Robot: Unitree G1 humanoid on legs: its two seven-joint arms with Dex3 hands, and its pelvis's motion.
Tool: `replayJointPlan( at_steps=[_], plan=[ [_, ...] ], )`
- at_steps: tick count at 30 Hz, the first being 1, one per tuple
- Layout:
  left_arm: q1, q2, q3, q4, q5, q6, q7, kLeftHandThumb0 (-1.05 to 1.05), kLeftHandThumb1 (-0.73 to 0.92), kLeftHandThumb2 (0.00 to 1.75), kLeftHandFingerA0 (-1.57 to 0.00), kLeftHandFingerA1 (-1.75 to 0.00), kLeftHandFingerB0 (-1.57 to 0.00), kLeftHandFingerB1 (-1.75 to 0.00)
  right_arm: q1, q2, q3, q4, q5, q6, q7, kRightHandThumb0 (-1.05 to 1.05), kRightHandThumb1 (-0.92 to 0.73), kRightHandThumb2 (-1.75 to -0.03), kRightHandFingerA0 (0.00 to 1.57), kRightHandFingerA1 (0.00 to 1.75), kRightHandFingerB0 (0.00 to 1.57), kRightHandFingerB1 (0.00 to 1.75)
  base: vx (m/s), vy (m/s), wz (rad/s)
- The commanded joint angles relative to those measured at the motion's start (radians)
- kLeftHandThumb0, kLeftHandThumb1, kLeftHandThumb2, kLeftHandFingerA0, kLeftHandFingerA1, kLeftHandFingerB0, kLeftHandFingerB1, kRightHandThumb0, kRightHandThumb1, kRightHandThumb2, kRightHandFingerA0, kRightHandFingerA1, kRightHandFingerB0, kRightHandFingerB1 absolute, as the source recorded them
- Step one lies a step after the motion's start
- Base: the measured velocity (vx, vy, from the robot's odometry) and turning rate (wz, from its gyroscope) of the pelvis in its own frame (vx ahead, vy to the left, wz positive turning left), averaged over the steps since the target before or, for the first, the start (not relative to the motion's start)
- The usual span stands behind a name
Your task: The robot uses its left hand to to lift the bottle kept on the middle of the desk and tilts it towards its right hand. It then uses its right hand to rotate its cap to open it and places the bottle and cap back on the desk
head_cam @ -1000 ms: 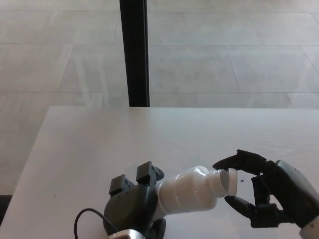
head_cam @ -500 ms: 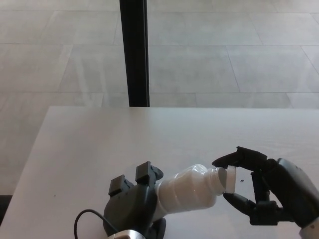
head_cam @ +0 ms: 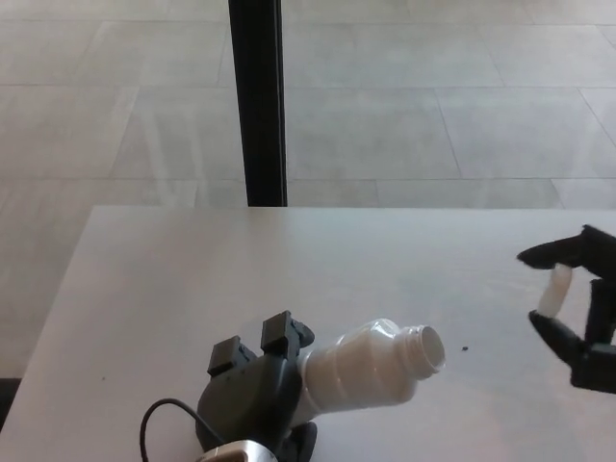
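My left hand [head_cam: 255,395] is shut on a white plastic bottle [head_cam: 371,366] near the desk's front edge, holding it tilted with its mouth pointing right. The mouth is open, with no cap on it. The white cap [head_cam: 555,292] is pinched between the thumb and fingers of my right hand [head_cam: 582,313] at the right edge of the head view, well clear of the bottle and above the desk.
The pale desk [head_cam: 192,279] spans the lower picture, its left edge running down at the far left. A black vertical post [head_cam: 258,101] stands behind the desk's back edge. A tiled floor lies beyond. A black cable [head_cam: 164,423] loops by my left wrist.
My right hand has pulled away to the right and upward with the cap, which has come off the bottle's mouth. The left hand and bottle have stayed nearly still.
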Motion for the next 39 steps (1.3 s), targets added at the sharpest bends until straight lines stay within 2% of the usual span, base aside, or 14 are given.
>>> replayJointPlan(
  at_steps=[1,12,13,14,19,21,22,27,28,29,32,33,35,39],
  plan=[
    [-0.005,0.063,-0.014,0.019,0.025,0.053,-0.082,0.05,0.46,1.14,-0.95,-1.48,-0.85,-0.93,0.002,-0.021,-0.058,0.026,0.071,0.016,0.006,-0.26,-0.55,-0.95,1.06,1.68,0.93,0.89,0.00,0.000,0.00],
    [-0.016,0.085,-0.046,0.004,0.051,0.076,-0.119,0.04,0.46,1.12,-0.96,-1.50,-0.86,-1.00,0.055,-0.245,0.288,0.288,-0.321,0.099,0.091,-0.35,-0.57,-0.77,1.04,1.46,1.03,0.71,0.00,0.000,0.00],
    [-0.016,0.084,-0.046,0.006,0.052,0.073,-0.114,0.09,0.45,1.11,-1.12,-1.24,-0.96,-1.02,0.040,-0.262,0.323,0.329,-0.360,0.078,0.067,-0.34,-0.52,-0.74,1.06,1.38,1.04,0.68,0.00,0.000,0.00],
    [-0.016,0.081,-0.043,0.006,0.047,0.067,-0.107,0.05,0.43,1.18,-0.99,-1.52,-0.87,-1.08,0.024,-0.278,0.366,0.363,-0.412,0.085,0.060,-0.37,-0.52,-0.69,1.04,1.38,1.00,0.66,0.00,0.000,0.00],
    [-0.039,0.093,-0.066,0.020,0.069,0.060,-0.120,0.09,0.38,1.19,-0.96,-1.52,-0.94,-1.08,-0.067,-0.310,0.541,0.512,-0.584,0.148,0.053,-0.36,-0.51,-0.78,1.02,1.52,0.96,0.74,0.00,0.000,0.00],
    [-0.042,0.095,-0.070,0.020,0.073,0.059,-0.118,0.10,0.39,1.18,-0.97,-1.51,-0.94,-1.00,-0.085,-0.314,0.565,0.526,-0.590,0.160,0.057,-0.35,-0.48,-0.80,1.02,1.50,0.98,0.68,0.00,0.000,0.00],
    [-0.041,0.091,-0.077,0.021,0.079,0.064,-0.119,0.12,0.42,1.13,-1.15,-1.23,-0.96,-0.98,-0.095,-0.314,0.578,0.538,-0.593,0.165,0.064,-0.35,-0.47,-0.81,1.02,1.49,0.98,0.67,0.00,0.000,0.00],
    [-0.048,0.098,-0.106,0.028,0.103,0.075,-0.135,0.09,0.40,1.15,-0.97,-1.50,-0.94,-1.01,-0.130,-0.307,0.618,0.587,-0.584,0.195,0.044,-0.36,-0.49,-0.79,1.00,1.48,0.92,0.71,0.00,0.000,0.00],
    [-0.054,0.104,-0.118,0.032,0.116,0.084,-0.153,0.07,0.44,1.09,-1.15,-1.22,-0.97,-1.00,-0.132,-0.310,0.620,0.590,-0.578,0.192,0.038,-0.38,-0.51,-0.74,1.01,1.43,0.83,0.67,0.00,0.000,0.00],
    [-0.065,0.106,-0.132,0.027,0.127,0.119,-0.210,0.02,0.53,1.02,-0.95,-1.49,-0.88,-1.01,-0.132,-0.316,0.618,0.595,-0.562,0.174,0.014,-0.38,-0.51,-0.71,1.03,1.38,0.73,0.60,0.00,0.000,0.00],
    [-0.125,0.151,-0.216,0.043,0.228,0.179,-0.377,-0.06,0.62,0.73,-0.90,-1.27,-0.81,-0.78,-0.131,-0.318,0.618,0.587,-0.537,0.187,0.013,-0.45,-0.54,-0.73,0.83,1.41,0.45,0.53,0.00,0.000,0.00],
    [-0.159,0.156,-0.248,0.049,0.267,0.224,-0.486,-0.11,0.66,0.59,-0.80,-0.94,-0.53,-0.57,-0.125,-0.323,0.611,0.567,-0.528,0.187,0.018,-0.53,-0.43,-0.93,0.73,1.11,0.31,0.59,0.00,0.000,0.00],
    [-0.199,0.167,-0.286,0.059,0.313,0.259,-0.592,-0.17,0.64,0.58,-0.78,-0.85,-0.46,-0.52,-0.121,-0.327,0.610,0.551,-0.527,0.193,0.020,-0.47,-0.59,-0.68,0.56,1.38,0.36,0.51,0.00,0.000,0.00],
    [-0.300,0.177,-0.337,0.094,0.369,0.296,-0.795,-0.21,0.61,0.58,-0.80,-0.75,-0.50,-0.49,-0.110,-0.321,0.590,0.529,-0.497,0.175,-0.005,-0.47,-0.60,-0.62,0.50,1.25,0.43,0.48,0.00,0.000,0.00]
  ],
)
